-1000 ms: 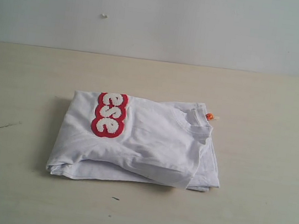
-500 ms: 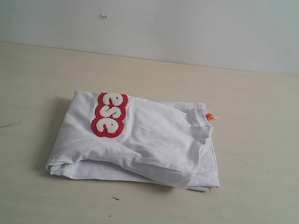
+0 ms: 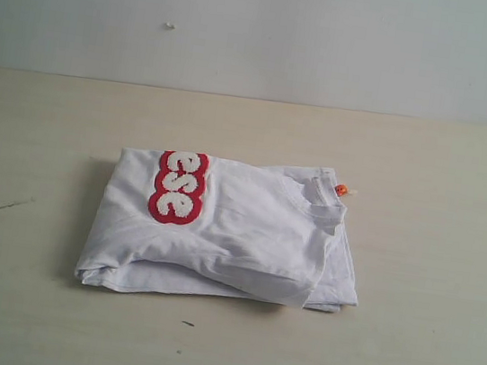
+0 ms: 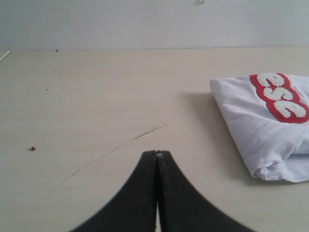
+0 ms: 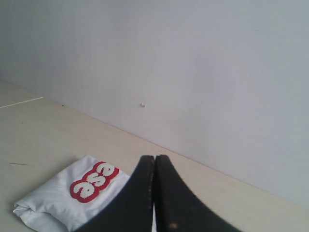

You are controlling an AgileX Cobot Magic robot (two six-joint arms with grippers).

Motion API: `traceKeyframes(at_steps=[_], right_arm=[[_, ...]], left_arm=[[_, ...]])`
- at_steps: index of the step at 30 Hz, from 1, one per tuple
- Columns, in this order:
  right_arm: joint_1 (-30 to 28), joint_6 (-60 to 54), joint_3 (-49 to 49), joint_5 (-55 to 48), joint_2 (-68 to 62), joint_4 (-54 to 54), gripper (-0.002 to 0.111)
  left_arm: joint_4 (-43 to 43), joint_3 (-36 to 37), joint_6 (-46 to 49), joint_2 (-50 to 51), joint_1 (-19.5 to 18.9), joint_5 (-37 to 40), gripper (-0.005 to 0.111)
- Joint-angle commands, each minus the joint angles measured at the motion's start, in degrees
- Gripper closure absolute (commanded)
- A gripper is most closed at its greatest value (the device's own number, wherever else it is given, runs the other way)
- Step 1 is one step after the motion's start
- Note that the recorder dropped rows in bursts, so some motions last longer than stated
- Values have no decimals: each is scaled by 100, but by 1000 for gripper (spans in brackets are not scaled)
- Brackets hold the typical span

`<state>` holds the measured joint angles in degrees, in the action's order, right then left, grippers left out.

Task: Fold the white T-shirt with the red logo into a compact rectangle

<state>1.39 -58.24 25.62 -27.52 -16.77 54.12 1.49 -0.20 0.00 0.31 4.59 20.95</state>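
Nothing moved; we judged the shirt [image 3: 236, 236] already folded, a loose rectangle. Left claw [image 4: 157, 153] and right claw [image 5: 154, 157] sat clenched, empty, clear of the shirt.

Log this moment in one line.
white T-shirt: folded on table | red logo: partly showing | left pincer: shut, empty | right pincer: shut, empty

T-shirt [image 3: 246, 228]: wht | logo [image 3: 177, 188]: red (wht letters) | table [image 3: 422, 335]: beige

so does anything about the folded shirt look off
Slightly. The shirt is folded but not squarely: its collar and orange tag poke out at the far right corner, and a lower layer sticks out past the top one on the right. Nothing looks damaged.
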Motion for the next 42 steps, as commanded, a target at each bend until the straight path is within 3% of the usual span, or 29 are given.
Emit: traceKeyframes(at_steps=[1,9,20,30,42], right_arm=[[-3,5,-14,10,23,28,108],[-56,-49,-14,35,90,-59,108],[-1060,1059,-14,-376,688,-1523,108],[-1084,2591,-14,-877,685,-2784,108],[-1084,3567,-14,-678,685,-3298,108]], left_arm=[[50,20,-52,-31,-13,-73,107],[50,20,-52,-31,-13,-73,107],[50,20,-52,-31,-13,-73,107],[50,20,-52,-31,-13,-73,107],[50,20,-52,-31,-13,-73,107]])
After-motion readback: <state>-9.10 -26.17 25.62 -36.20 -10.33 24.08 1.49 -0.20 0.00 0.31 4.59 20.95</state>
